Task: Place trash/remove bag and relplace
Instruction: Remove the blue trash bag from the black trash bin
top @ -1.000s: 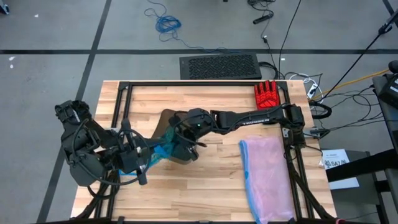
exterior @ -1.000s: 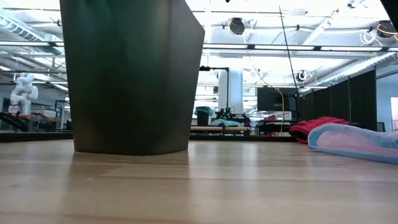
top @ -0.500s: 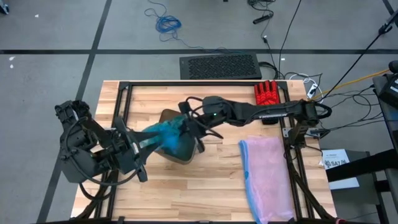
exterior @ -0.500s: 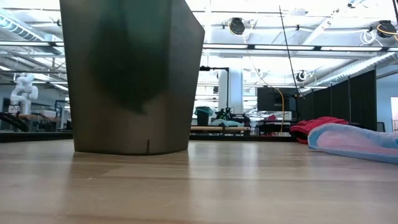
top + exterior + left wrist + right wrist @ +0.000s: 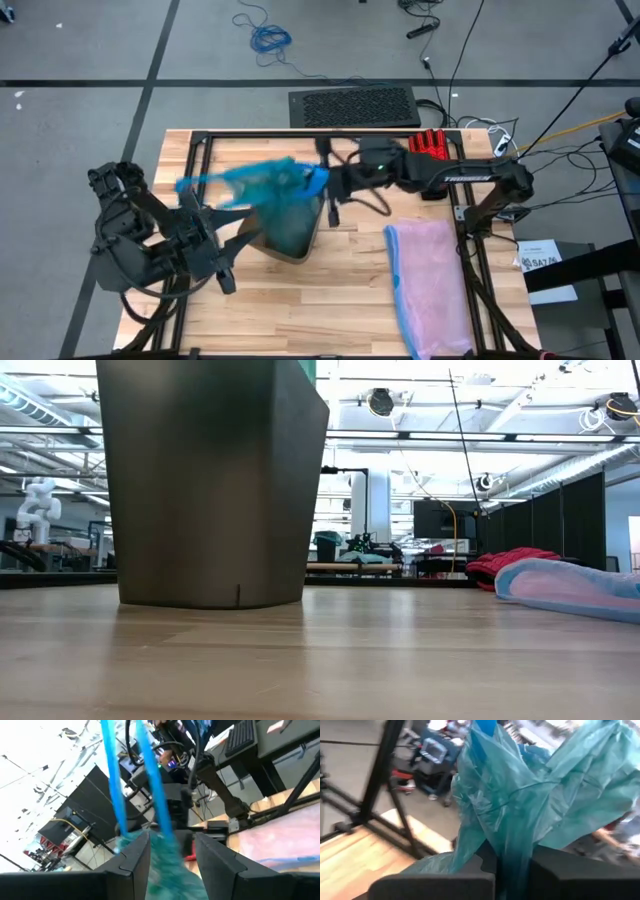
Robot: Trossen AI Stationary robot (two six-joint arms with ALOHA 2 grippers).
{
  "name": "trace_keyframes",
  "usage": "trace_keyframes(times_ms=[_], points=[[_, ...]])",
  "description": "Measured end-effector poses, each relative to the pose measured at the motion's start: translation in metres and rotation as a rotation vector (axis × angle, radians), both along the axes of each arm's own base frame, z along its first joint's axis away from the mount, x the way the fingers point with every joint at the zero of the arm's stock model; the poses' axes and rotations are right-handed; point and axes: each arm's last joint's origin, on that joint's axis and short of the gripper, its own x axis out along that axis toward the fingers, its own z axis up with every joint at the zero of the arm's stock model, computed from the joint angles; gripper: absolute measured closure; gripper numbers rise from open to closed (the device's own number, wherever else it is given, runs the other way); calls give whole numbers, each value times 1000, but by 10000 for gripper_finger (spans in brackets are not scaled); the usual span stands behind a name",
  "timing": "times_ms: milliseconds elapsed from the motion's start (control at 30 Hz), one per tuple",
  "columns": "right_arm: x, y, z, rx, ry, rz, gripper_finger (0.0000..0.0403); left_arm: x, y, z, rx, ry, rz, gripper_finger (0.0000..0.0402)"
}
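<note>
The teal-green bag [image 5: 275, 190] hangs bunched over the dark bin [image 5: 285, 235], which stands on its base on the table [image 5: 210, 480]. My right gripper [image 5: 324, 186] is shut on the bag above the bin's far right rim. My left gripper [image 5: 228, 250] stands open, level, at the bin's left. In the left wrist view the bag's teal film [image 5: 162, 862] and blue loop handles [image 5: 150, 780] show between and beyond my left gripper's [image 5: 172, 860] fingers. The trash is out of view. My right gripper [image 5: 512, 870] pinches a gathered bunch of the bag's film [image 5: 512, 845], several layers, between its two fingers, which point level. The bag spreads out beyond the fingers and hangs toward the bin. My left gripper's fingers stand either side of the bag's film; I cannot tell whether they touch it.
A pale pink bag with a blue edge [image 5: 430, 285] lies flat on the table's right side. A red glove [image 5: 428, 150] rests at the far right corner. A black metal frame [image 5: 200, 150] borders the table. Bare wood lies in front of the bin.
My right gripper has risen and gone toward the table's far right, drawing the bag up out of the bin. My left gripper has opened and let go of the bag. The dark shape of the bag inside the bin has gone from the low view.
</note>
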Motion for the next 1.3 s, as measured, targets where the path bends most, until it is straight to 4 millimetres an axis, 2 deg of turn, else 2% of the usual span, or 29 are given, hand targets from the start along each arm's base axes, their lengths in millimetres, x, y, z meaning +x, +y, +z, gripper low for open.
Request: trace_keyframes(times_ms=[167, 367, 533, 667, 800, 967, 1100, 1300], points=[[-18, -15, 20, 0, -70, -88, 403, -5, -6, 10, 30, -25, -31, 250], [-49, -34, 51, -49, -185, -217, 403, -10, -9, 16, 34, -44, -49, 250], [-79, -55, 72, -106, -254, -396, 403, -11, -7, 15, 40, -31, 24, 250], [-99, -80, 77, -107, -224, -556, 403, -10, -5, 13, 60, -7, 113, 259], [-113, -108, 69, -48, -109, -658, 403, -10, -1, 8, 50, -2, 213, 299], [-128, -136, 45, 61, 121, -707, 403, -12, 0, -7, 33, -13, 222, 387], [-137, -143, 23, 101, 169, -715, 403, -16, 6, -26, -19, -44, 223, 399], [-161, -144, -27, 147, 65, -756, 403, -22, 14, -56, -116, -78, 210, 400]])
